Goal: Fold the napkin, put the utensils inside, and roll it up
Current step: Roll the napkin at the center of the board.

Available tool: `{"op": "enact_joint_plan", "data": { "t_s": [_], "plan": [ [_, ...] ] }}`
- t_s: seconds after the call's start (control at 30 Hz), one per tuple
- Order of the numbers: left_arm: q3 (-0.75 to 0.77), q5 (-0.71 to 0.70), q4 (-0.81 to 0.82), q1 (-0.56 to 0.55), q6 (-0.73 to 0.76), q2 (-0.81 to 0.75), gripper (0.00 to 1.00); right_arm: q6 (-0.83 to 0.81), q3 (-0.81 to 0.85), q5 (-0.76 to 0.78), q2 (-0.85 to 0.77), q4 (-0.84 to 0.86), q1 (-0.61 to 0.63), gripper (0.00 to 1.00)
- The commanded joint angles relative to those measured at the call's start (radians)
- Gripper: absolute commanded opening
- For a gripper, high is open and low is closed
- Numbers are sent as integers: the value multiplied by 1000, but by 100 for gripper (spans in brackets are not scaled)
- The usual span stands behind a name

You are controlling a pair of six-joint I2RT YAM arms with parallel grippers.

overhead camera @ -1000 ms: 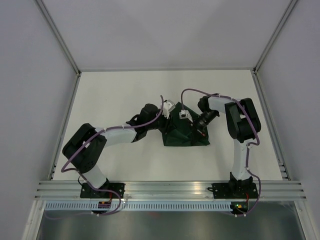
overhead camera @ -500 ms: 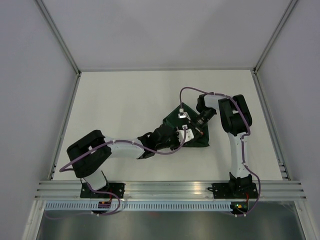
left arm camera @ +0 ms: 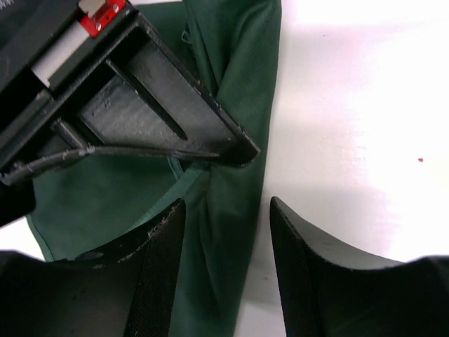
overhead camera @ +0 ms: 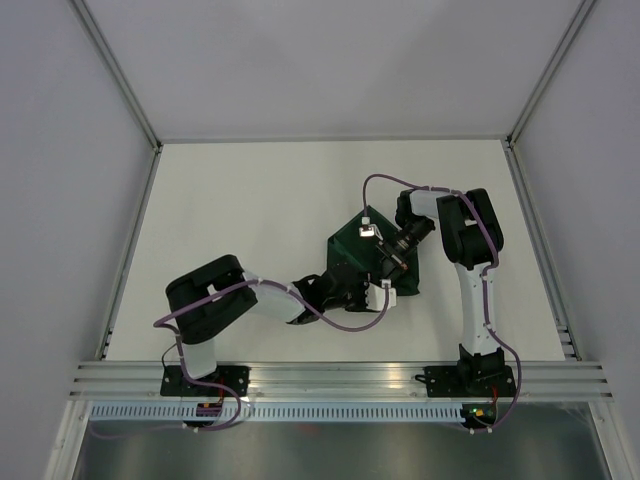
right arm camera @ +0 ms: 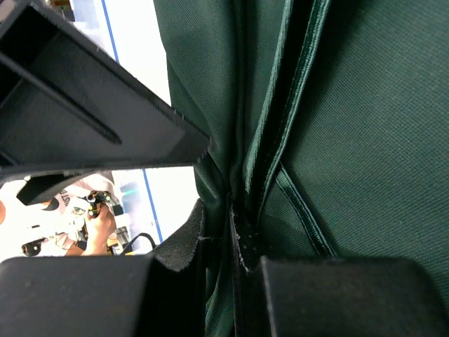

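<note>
Top external: the napkin (overhead camera: pixel 348 243) lies folded on the desk (overhead camera: pixel 250 200), just off centre toward 4 o'clock. I see both arms meeting over it, the left reaching in from 8 o'clock, the right from 1 o'clock.

Left wrist: the left gripper (left arm camera: pixel 226 207) has its jaws apart, straddling a raised ridge of cloth at the napkin's edge, with bare desk at 3 o'clock.

Right wrist: the right gripper (right arm camera: pixel 219 235) is clamped on a bunched fold and hem of the napkin.

The napkin (overhead camera: pixel 347 247) lies on table (overhead camera: pixel 230 200), seemingly centre-right.
</note>
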Motion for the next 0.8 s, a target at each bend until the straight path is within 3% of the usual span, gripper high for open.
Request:
{"op": "enact_joint_plan", "data": {
  "t_s": [0.0,0.5,0.77],
  "plan": [
    [26,18,52,-11,120,38,58,-52,9,130,49,165,-6,1],
    [121,116,-190,-2,77,111,43,-52,18,123,66,160,-7,0],
    [114,139,-203,6,10,133,24,-61,16,120,61,150,-12,0]
  ]
}}
